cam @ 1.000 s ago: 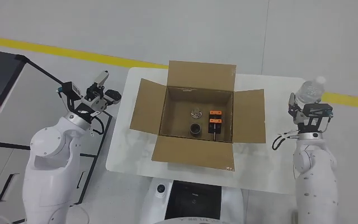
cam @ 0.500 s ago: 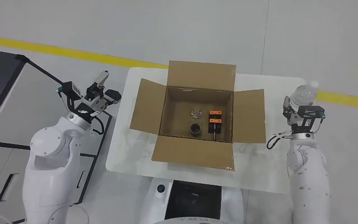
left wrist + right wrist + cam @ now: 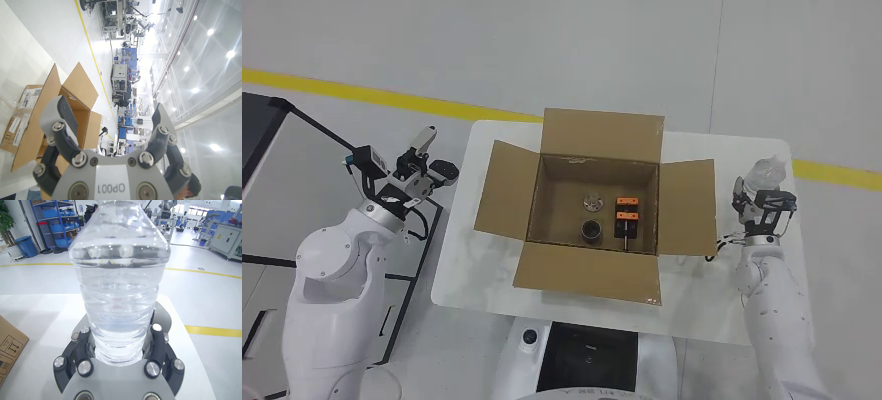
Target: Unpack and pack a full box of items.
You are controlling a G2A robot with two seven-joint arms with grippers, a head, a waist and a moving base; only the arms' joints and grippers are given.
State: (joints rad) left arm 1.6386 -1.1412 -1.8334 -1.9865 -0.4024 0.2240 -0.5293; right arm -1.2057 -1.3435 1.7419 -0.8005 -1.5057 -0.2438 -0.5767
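Note:
An open cardboard box (image 3: 594,205) sits mid-table with its flaps spread. Inside lie an orange-and-black item (image 3: 627,218), a dark round item (image 3: 591,232) and a small clear one (image 3: 593,200). My right gripper (image 3: 764,200) is over the table's right edge, shut on a clear water bottle (image 3: 766,176) (image 3: 119,279) held upright; its fingers (image 3: 83,344) clamp the bottle's lower body. My left gripper (image 3: 425,160) (image 3: 111,113) stands open with nothing in it, off the table's left side, the box (image 3: 37,117) beyond it.
The white table (image 3: 492,160) has bare strips left and right of the box. A black frame (image 3: 302,125) stands on the floor to the left. A yellow floor line (image 3: 362,92) runs behind the table.
My right arm has carried the water bottle left and inward, from beyond the table's right edge to over it. The left arm has not moved.

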